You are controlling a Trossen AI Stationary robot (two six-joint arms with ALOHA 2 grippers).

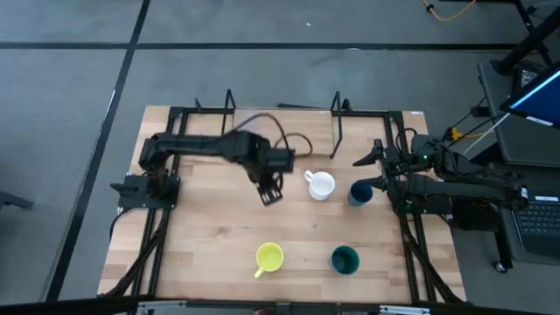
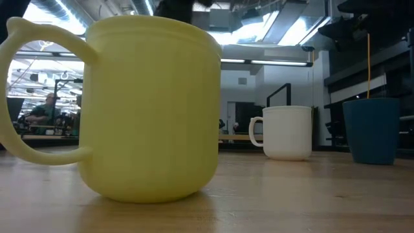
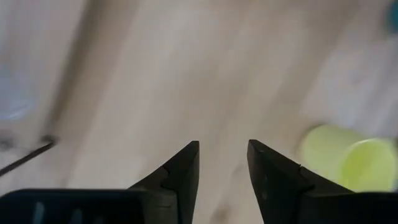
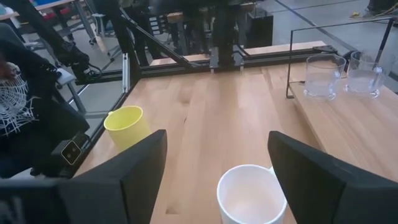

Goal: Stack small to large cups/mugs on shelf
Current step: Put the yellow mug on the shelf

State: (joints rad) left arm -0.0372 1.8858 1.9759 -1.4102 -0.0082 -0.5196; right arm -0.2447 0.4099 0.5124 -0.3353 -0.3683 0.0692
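Note:
Seen from above, my left gripper (image 1: 269,194) hangs open over bare tabletop near the middle; in its wrist view (image 3: 222,149) the yellow mug (image 3: 348,163) stands off to one side. My right gripper (image 1: 367,171) is open wide at the table's right. In its wrist view (image 4: 217,140) the white mug (image 4: 252,196) stands upright just ahead, between the fingers' lines. The dark blue cup (image 1: 360,193) stands beside its near finger and is hidden in that wrist view. The yellow mug (image 1: 269,257) and dark green cup (image 1: 345,259) stand near the front edge. Two clear glass cups (image 4: 323,76) (image 4: 364,73) stand on the shelf (image 4: 348,121).
The shelf's black wire uprights (image 1: 229,103) (image 1: 337,118) rise at the table's far side, and a cable loops over the left arm there. A black frame (image 1: 398,149) borders the work area. Bare wood (image 1: 210,236) lies at the near left. People and desks show beyond the table.

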